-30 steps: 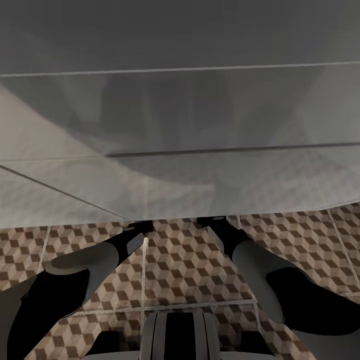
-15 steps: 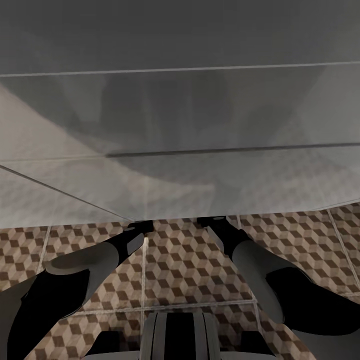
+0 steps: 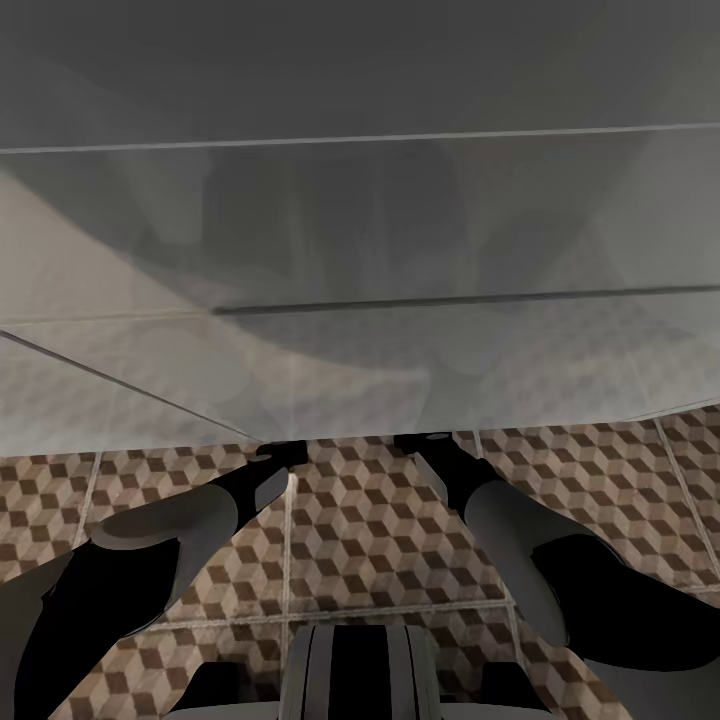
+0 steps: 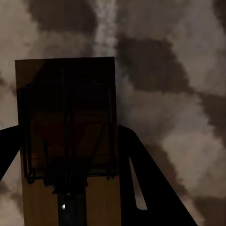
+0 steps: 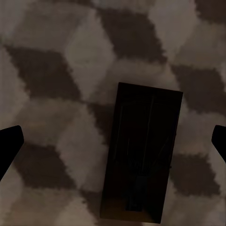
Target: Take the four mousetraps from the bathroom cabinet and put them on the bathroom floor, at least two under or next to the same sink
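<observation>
In the left wrist view a tan wooden mousetrap (image 4: 66, 141) with a thin wire frame lies lengthwise in my left gripper (image 4: 68, 134). Dark fingers (image 4: 141, 165) press against its long sides, just above the cube-patterned bathroom floor (image 4: 179, 70). In the right wrist view a darker mousetrap (image 5: 141, 150) lies flat on the floor (image 5: 56, 94). My right gripper (image 5: 117, 146) is open, its fingertips (image 5: 9, 146) far apart on either side and clear of the trap. In the head view both forearms (image 3: 200, 510) reach under the pale body of the sink (image 3: 360, 200), which hides the hands.
The sink's front edge (image 3: 330, 435) overhangs both wrists. Patterned floor tiles (image 3: 380, 530) spread between and beside the arms. My dark base (image 3: 355, 670) sits at the bottom of the head view.
</observation>
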Robot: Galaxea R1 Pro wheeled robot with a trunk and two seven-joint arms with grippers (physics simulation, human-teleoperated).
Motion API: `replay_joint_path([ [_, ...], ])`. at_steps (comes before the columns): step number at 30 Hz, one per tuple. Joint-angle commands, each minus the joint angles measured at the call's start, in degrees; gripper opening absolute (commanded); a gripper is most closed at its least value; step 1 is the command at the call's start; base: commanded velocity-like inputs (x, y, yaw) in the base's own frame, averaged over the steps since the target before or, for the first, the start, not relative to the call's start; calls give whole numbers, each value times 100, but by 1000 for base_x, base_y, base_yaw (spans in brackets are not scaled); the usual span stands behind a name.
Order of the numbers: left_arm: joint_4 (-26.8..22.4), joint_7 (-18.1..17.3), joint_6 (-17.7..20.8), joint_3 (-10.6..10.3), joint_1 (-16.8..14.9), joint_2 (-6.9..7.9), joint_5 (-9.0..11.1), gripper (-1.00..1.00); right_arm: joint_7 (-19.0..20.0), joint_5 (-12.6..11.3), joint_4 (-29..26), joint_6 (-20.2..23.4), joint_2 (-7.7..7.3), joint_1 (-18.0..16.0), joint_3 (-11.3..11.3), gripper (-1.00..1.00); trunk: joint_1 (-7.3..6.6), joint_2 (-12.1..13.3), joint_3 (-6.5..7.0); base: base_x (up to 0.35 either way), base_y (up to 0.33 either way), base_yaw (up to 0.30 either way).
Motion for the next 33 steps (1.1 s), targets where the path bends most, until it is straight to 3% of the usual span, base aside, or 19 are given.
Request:
replay_joint_path([
  [1,-1,4,4,-1,0,0,-18,-100,0,0,0,0,0,0,-1,100,0,0,0,0,0,0],
  [33,-222,-24,64,-5,0,9,-20,-100,-8,0,0,-1,0,2,5,100,0,0,-128,1,0,31],
])
